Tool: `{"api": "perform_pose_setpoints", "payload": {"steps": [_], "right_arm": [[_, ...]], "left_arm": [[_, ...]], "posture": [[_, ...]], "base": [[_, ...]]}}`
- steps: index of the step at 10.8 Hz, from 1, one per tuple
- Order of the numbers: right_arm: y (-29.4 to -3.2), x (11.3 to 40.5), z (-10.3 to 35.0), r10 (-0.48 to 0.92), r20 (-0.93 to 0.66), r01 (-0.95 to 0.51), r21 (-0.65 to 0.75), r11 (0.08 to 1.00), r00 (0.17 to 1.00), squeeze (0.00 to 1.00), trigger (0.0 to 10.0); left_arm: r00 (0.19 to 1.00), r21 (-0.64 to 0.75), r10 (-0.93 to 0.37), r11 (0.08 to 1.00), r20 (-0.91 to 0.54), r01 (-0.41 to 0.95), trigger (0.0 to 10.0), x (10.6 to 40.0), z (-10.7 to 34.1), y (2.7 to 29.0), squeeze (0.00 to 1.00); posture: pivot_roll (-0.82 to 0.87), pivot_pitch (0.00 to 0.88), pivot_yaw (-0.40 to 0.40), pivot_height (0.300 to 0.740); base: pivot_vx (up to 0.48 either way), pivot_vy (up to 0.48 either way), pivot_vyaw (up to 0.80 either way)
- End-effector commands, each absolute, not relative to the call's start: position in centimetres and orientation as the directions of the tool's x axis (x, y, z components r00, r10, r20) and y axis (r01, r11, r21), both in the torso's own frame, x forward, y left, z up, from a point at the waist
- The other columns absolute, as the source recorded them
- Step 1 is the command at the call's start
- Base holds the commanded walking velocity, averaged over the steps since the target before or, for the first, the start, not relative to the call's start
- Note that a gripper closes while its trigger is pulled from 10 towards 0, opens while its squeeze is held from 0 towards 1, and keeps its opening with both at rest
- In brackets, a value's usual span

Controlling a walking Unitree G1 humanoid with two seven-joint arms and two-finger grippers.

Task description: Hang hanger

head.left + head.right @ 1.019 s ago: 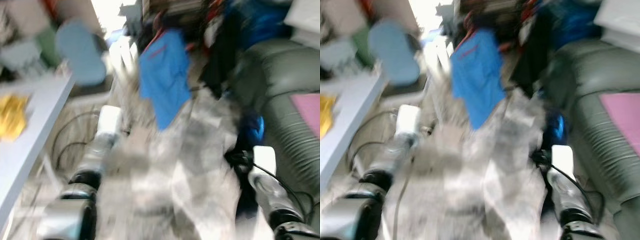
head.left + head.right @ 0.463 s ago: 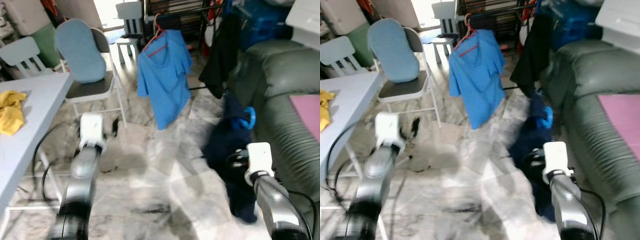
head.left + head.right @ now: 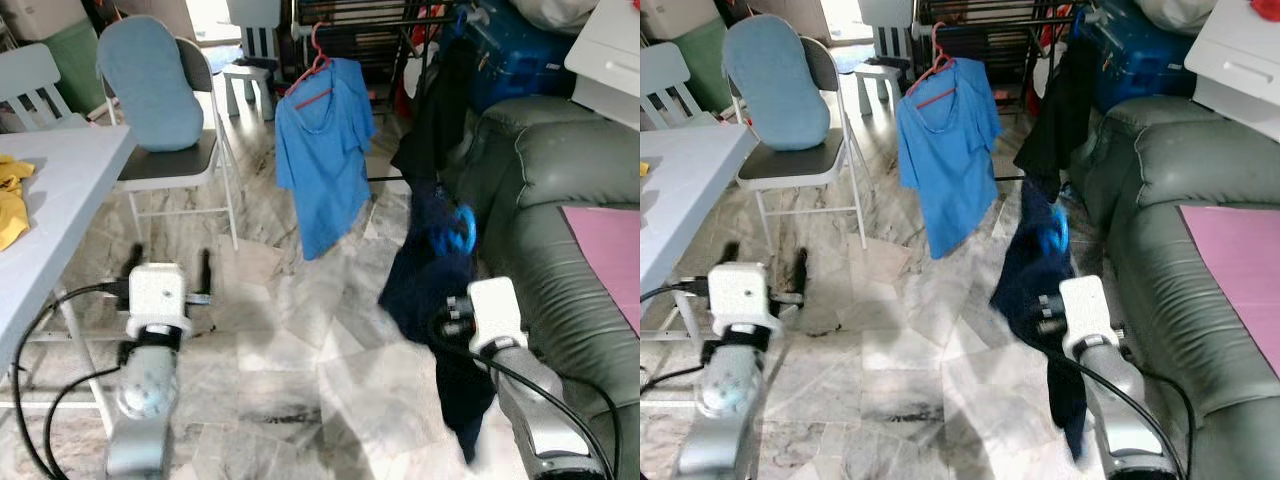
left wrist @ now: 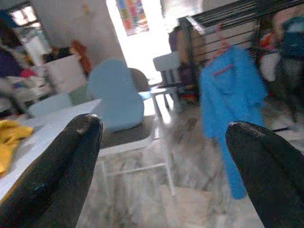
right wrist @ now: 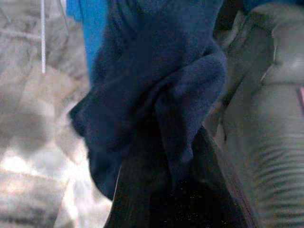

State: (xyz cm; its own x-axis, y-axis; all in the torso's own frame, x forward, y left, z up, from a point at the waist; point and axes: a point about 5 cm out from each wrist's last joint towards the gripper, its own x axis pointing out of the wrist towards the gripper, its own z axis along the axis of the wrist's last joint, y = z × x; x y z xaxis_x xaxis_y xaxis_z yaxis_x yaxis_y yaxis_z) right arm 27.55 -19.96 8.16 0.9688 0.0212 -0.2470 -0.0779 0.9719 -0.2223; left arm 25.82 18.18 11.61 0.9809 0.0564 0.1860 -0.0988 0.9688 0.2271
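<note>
A folding chair (image 3: 165, 110) with a pale blue cushion stands on the marble floor (image 3: 300, 340) just beside the white surface (image 3: 50, 190), where a crumpled yellow cloth (image 3: 10, 200) lies near the edge. A green leather sofa (image 3: 560, 180) runs along the right side with a pink sheet (image 3: 610, 250) on its seat, a blue suitcase (image 3: 510, 50) behind it. At the back, small white chairs (image 3: 245, 50) sit near a bright doorway.
</note>
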Motion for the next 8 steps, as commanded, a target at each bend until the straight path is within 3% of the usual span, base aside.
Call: {"api": "perform_pose_setpoints", "payload": {"steps": [1, 5, 8], "right_arm": [[-19.7, 27.3, 9.5, 0.024, -0.194, -0.067, -0.221, 0.973, 0.981, 0.0, 10.0], [-19.1, 26.0, 11.1, -0.004, -0.121, -0.018, -0.18, 0.983, 0.993, 0.0, 10.0], [-18.9, 25.8, 11.2, 0.014, -0.156, -0.04, -0.168, 0.985, 0.988, 0.0, 10.0]], "left_arm": [[0.986, 0.232, 0.051, 0.969, 0.158, -0.088, 10.0, 25.6, 11.4, 18.3, 0.0], [0.988, 0.177, 0.078, 0.979, 0.133, -0.101, 10.0, 25.8, 12.4, 18.3, 0.0], [0.988, 0.176, 0.124, 0.975, 0.095, -0.139, 10.0, 26.3, 11.7, 19.9, 0.0]], "posture": [[-0.21, 0.0, 0.046, 0.74], [-0.21, 0.0, 0.075, 0.74], [-0.22, 0.0, 0.065, 0.74]], "base": [[0.0, 0.0, 0.0], [0.0, 0.0, 0.0], [0.0, 0.0, 0.0]]}}
